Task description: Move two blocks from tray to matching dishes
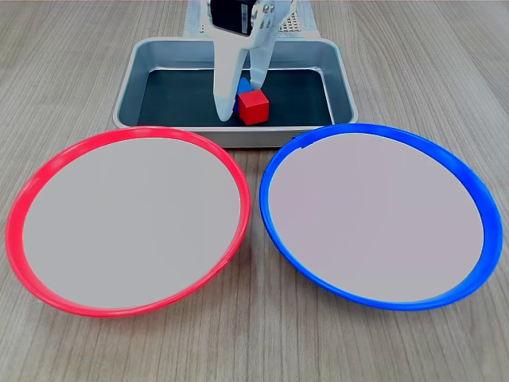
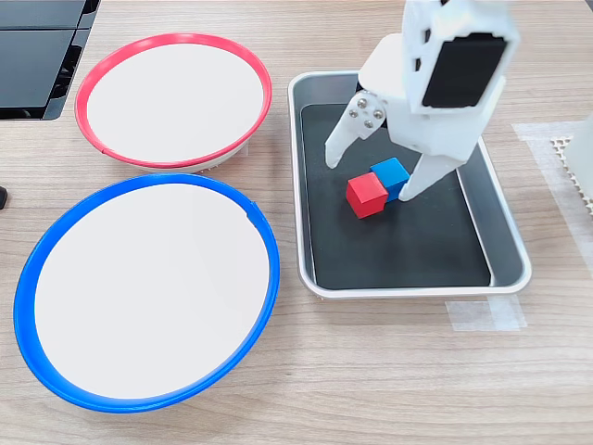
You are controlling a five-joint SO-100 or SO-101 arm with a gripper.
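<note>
gripper (image 2: 371,176) is down inside the tray (image 2: 506,232), white fingers spread apart and straddling the blue block (image 2: 390,173). in the second exterior view one fingertip (image 2: 334,153) stands off to the block's left with clear space between; the other finger comes down at the block's right, and i cannot tell whether it touches. nothing is clamped.

blue block sits on the tray's black bottom, touching the red block (image 2: 366,196); both rest flat. in the first exterior view the red block (image 1: 254,107) is in front and the blue block (image 1: 243,85) shows only as a sliver behind it, between the fingers of the gripper (image 1: 240,102).

red dish (image 1: 24,208) and blue dish (image 1: 477,199) lie side by side on the wooden table (image 1: 254,350), just in front of the tray (image 1: 127,95) in the first exterior view, rims close but apart. the red dish is on the first exterior view's left, the blue dish on its right.
</note>
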